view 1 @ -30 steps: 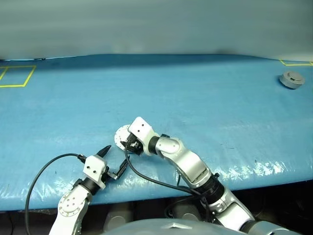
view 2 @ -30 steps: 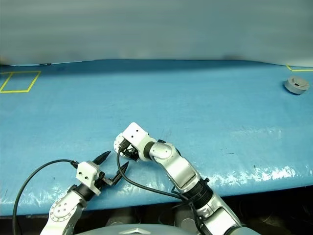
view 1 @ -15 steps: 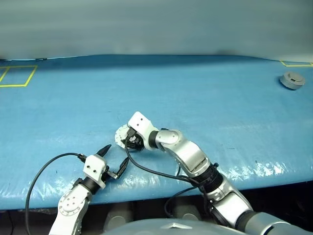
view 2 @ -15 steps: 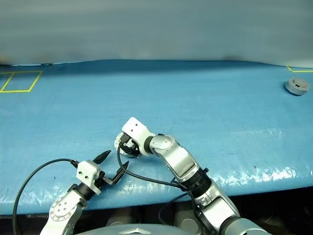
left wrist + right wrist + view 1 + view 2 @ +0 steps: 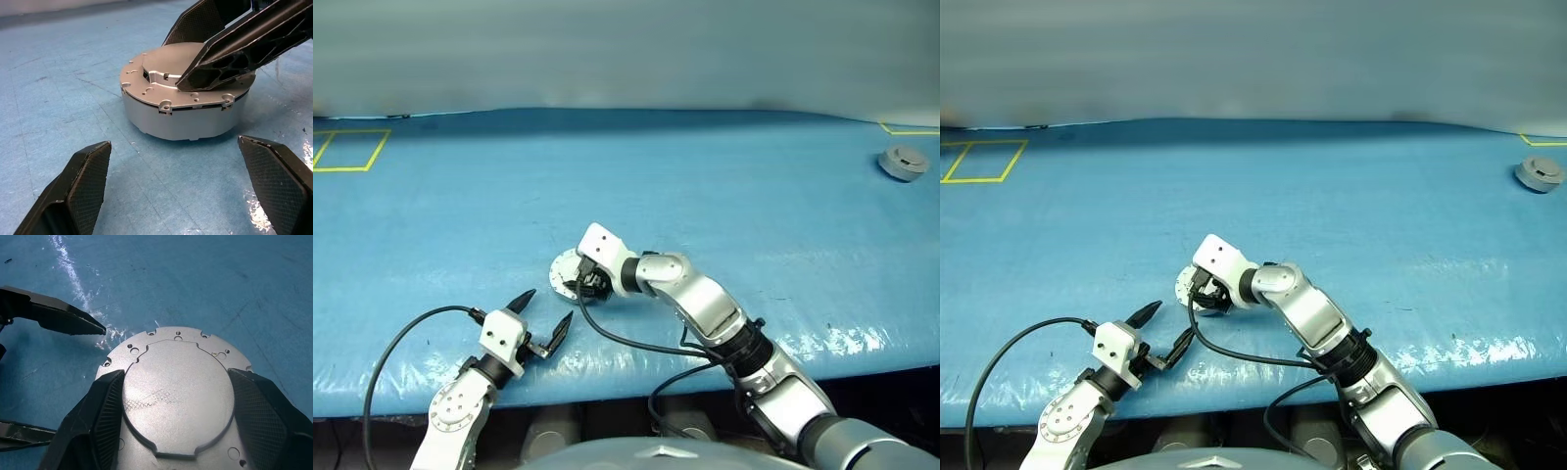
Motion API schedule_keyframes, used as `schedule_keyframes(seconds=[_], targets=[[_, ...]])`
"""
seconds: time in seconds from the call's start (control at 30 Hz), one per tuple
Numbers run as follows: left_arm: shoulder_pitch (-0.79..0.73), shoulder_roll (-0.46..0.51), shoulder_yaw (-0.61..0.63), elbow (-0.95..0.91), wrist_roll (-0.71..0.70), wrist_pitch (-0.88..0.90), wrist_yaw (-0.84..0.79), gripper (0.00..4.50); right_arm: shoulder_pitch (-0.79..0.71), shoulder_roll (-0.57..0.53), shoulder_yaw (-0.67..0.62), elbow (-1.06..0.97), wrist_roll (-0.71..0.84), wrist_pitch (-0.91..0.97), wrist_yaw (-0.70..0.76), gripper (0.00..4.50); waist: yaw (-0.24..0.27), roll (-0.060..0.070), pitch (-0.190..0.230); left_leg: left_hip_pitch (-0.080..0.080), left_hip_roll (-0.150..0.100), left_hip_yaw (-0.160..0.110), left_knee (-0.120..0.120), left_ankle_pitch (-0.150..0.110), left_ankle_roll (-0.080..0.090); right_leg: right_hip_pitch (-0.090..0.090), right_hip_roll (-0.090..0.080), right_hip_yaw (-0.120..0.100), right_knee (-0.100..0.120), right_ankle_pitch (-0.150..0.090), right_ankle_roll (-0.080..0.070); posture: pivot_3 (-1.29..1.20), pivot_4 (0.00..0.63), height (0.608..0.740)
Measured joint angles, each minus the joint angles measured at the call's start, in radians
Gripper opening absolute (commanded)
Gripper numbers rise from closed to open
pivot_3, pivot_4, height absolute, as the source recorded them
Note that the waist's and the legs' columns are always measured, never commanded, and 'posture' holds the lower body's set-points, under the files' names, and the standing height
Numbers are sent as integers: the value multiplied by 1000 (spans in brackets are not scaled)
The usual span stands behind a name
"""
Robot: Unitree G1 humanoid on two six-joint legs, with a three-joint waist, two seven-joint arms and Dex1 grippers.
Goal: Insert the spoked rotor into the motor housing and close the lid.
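Observation:
The motor housing [image 5: 181,122] stands on the blue mat near the front edge. It is a short silver cup, and the grey lid [image 5: 176,391] lies flat on top of it. My right gripper [image 5: 590,282] comes down on it from the right. Its two fingers [image 5: 98,421] rest on the lid's flange and clasp the raised centre plate from both sides. My left gripper [image 5: 548,306] hovers open just in front of the housing, close to it but apart, with nothing between its fingers [image 5: 73,191]. The spoked rotor is hidden.
A small round grey part [image 5: 901,162] sits far off at the back right of the blue mat [image 5: 705,186]. Yellow tape squares [image 5: 347,150] mark the back corners. A black cable [image 5: 401,343] loops beside my left arm, near the table's front edge.
My right wrist has turned, and its gripper has shifted slightly right, taking the lidded housing with it. The left gripper has stayed in place, open.

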Motion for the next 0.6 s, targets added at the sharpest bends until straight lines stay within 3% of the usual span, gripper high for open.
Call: schedule_keyframes(seconds=[0.6], targets=[[0, 0, 0, -5, 0, 7, 0, 4500, -22, -26, 10, 111, -23, -174, 74, 3025, -1, 0, 0, 1, 1, 0, 1, 1, 1, 0, 0, 0, 0, -2, -1, 0, 150, 740]])
